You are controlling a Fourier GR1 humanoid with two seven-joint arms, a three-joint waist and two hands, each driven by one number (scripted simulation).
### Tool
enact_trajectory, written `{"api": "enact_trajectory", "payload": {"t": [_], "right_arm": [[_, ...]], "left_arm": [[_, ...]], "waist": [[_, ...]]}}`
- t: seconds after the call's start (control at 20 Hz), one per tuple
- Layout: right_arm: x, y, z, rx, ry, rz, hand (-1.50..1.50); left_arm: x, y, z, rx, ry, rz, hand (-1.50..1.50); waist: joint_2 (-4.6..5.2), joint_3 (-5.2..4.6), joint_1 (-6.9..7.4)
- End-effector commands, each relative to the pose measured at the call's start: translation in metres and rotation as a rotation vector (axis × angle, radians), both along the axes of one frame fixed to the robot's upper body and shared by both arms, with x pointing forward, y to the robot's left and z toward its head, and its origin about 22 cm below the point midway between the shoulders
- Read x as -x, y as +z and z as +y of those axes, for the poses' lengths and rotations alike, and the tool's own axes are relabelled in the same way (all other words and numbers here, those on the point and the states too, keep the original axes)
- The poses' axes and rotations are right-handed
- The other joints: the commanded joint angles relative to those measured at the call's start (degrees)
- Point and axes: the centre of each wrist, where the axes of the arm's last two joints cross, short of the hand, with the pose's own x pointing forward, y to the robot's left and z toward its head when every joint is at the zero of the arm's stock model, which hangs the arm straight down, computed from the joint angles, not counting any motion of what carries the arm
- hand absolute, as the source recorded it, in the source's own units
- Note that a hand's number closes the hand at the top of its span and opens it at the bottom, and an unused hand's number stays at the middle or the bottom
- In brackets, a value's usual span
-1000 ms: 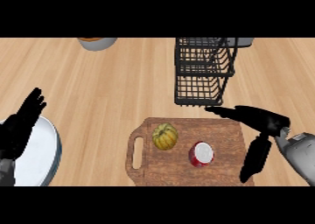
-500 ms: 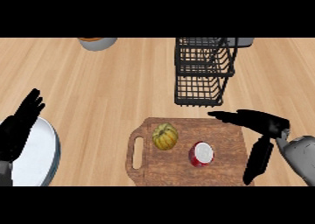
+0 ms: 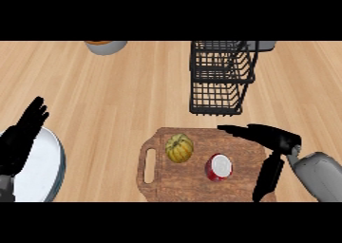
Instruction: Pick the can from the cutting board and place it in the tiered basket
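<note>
Wooden cutting board (image 3: pixel 194 182) bears one can (image 3: pixel 219 167), one squash (image 3: pixel 178 147).

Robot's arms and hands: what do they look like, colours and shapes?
Each hand is matt black, with slim fingers and a thumb: the right hand joins a smooth, rounded grey forearm; the left hand looks the same. No cables or markings show.

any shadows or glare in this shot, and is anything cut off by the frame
Head view: even light, no glare; faint shadow beneath the tiered basket. The frame crops the bowl at the top, the white plate at left and the cutting board below.
</note>
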Motion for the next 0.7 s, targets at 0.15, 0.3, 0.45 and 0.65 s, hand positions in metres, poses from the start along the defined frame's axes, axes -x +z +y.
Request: {"api": "enact_trajectory", "payload": {"t": [0.15,0.3,0.45,0.65], "right_arm": [[0.001,-0.015,0.033,-0.018,0.005,-0.019,-1.5],[-0.002,-0.017,0.015,-0.018,-0.013,0.003,-1.5],[0.013,-0.028,0.031,-0.011,-0.002,0.011,-1.5],[0.002,-0.038,0.043,-0.024,0.007,0.009,-1.5]], "left_arm": [[0.032,-0.04,0.013,0.002,0.048,0.198,0.0],[0.016,-0.033,0.003,0.021,0.064,0.202,0.0],[0.039,-0.043,0.021,0.018,0.06,0.208,0.0],[0.032,-0.048,0.008,0.022,0.041,0.194,0.0]], "waist": [[0.76,-1.05,0.86],[0.71,-1.03,0.15],[0.51,-1.09,0.37],[0.78,-1.05,0.74]]}}
